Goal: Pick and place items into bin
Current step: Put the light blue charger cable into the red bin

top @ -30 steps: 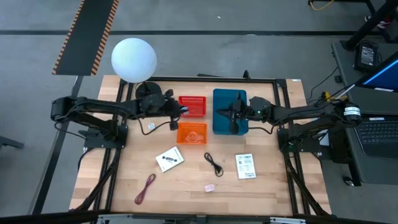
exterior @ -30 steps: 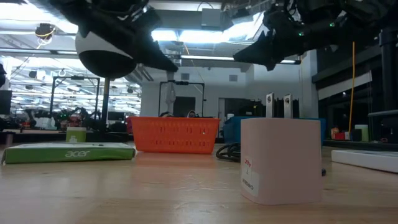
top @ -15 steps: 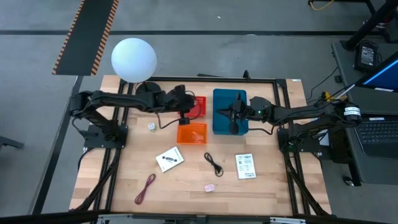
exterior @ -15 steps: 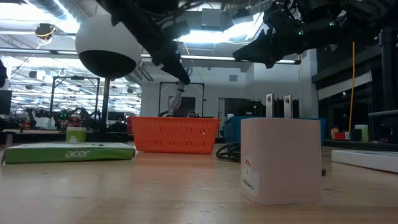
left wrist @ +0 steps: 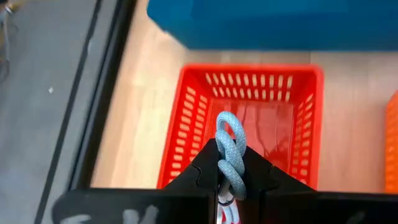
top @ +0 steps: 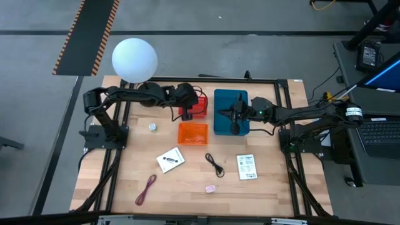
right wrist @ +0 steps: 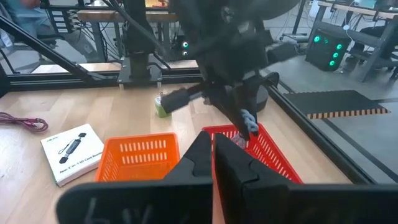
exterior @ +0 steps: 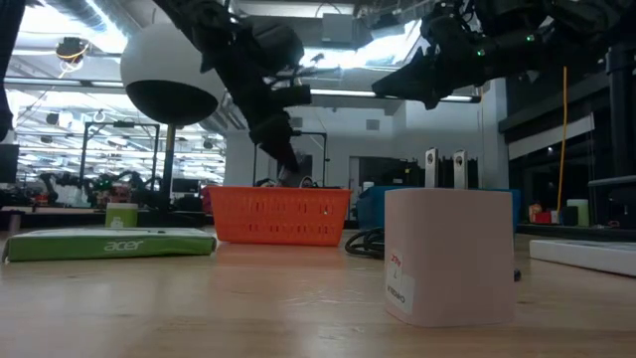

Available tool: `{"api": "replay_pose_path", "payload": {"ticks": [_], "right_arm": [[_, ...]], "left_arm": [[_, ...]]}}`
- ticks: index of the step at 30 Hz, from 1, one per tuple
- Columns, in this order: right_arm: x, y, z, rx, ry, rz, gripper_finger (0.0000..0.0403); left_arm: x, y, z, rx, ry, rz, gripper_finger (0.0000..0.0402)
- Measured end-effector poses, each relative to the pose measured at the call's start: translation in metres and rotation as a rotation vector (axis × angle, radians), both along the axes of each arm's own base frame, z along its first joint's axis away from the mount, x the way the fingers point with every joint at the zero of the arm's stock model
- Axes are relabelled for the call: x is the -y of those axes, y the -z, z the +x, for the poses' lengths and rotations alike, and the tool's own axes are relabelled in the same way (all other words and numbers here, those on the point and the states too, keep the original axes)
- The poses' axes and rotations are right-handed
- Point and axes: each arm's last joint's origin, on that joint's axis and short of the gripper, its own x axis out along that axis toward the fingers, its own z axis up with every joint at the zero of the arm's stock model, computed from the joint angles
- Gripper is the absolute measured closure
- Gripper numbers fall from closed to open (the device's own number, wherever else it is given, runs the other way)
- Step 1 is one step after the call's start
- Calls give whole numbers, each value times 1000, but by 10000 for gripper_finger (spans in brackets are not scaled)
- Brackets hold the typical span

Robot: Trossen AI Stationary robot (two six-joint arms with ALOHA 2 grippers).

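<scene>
Left pincer (left wrist: 229, 163): clenched on a pale-blue braided cord (left wrist: 229, 149), hanging over the red slotted plastic basket (top: 199, 107) toward the counter's 12 o'clock side
Blue cord: pinched between the two dark fingers (left wrist: 205, 168), its loop sticking out above the red basket's floor; it does not touch the basket
Right pincer (top: 235, 116): clenched, holding nothing, hovering over the teal rectangular bin (top: 224, 99) at about 1 o'clock of the counter's middle
Orange slotted basket (top: 192, 133): just on the 6 o'clock side of the red one, near the wooden counter (top: 281, 181) centre
White printed packets: one (top: 170, 160) tilted at about 7 o'clock of the orange basket, the other (top: 246, 166) at about 4 o'clock of it, both flat on the counter
Black cord (top: 215, 165): lies between the two packets
Dark-red cord (top: 145, 189): near the counter's 7 o'clock corner
Tiny pink piece (top: 210, 188): at 6 o'clock of the black cord, near the front edge
Small pale cube (top: 152, 127): at 9 o'clock of the orange basket
White globe lamp (top: 134, 59): at the counter's 11 o'clock corner
</scene>
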Motion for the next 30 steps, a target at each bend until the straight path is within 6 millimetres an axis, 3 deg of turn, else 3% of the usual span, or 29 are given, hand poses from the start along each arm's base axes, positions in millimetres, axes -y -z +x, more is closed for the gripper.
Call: {"api": "replay_pose_path", "payload": {"ticks": [8,30], "right_arm": [[0,0,0,-1,-1,-4,402],[0,0,0,-2,-1,-3,398]], "left_arm": [[-3,12,3,-32,32,-35,381],[-4,12,3,-36,37,0,287]]}}
